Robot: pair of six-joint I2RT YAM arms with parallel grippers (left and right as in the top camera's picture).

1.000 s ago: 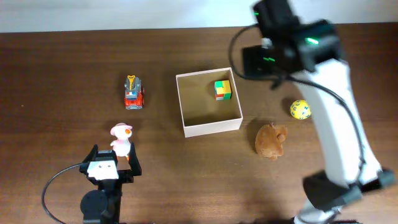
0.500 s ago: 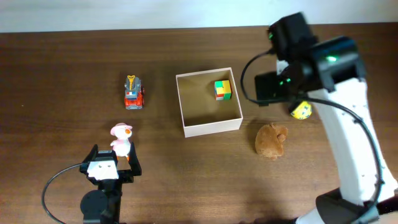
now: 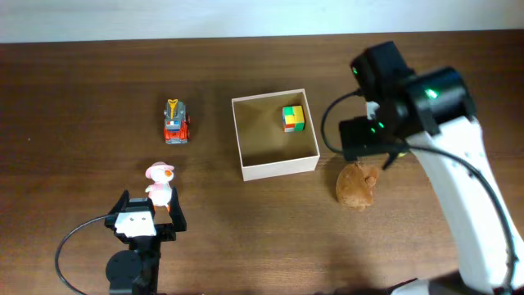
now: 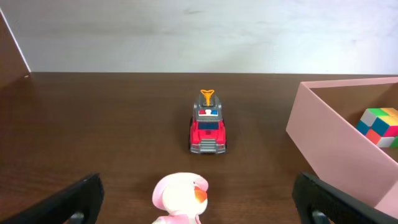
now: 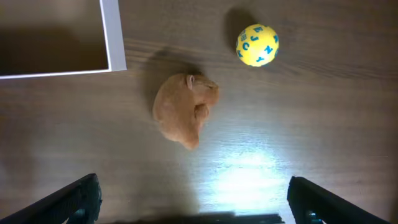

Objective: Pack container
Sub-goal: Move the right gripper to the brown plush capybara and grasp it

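Observation:
The container [image 3: 278, 170] is a square white-walled box with a tan inside, at the table's middle; a multicoloured cube [image 3: 293, 118] lies in its back right corner. My right gripper [image 5: 194, 205] is open and empty, hovering right of the container [image 5: 114, 37] above a brown plush toy [image 5: 183, 112] and a yellow ball [image 5: 257, 45]. In the overhead view the right arm [image 3: 372, 135] hides the ball. My left gripper [image 4: 200, 208] is open, with a pink duck toy [image 4: 180, 198] on the table below and ahead of its fingers, not gripped.
A red toy truck [image 3: 176, 123] stands left of the container, beyond the duck [image 3: 159, 184]. The brown plush [image 3: 356, 187] lies by the container's front right corner. The container wall [image 4: 329, 149] and cube [image 4: 379, 126] show at the right of the left wrist view.
My right arm has swung from behind the container's right corner forward and right, now over the plush and covering the yellow ball. The left arm has not moved.

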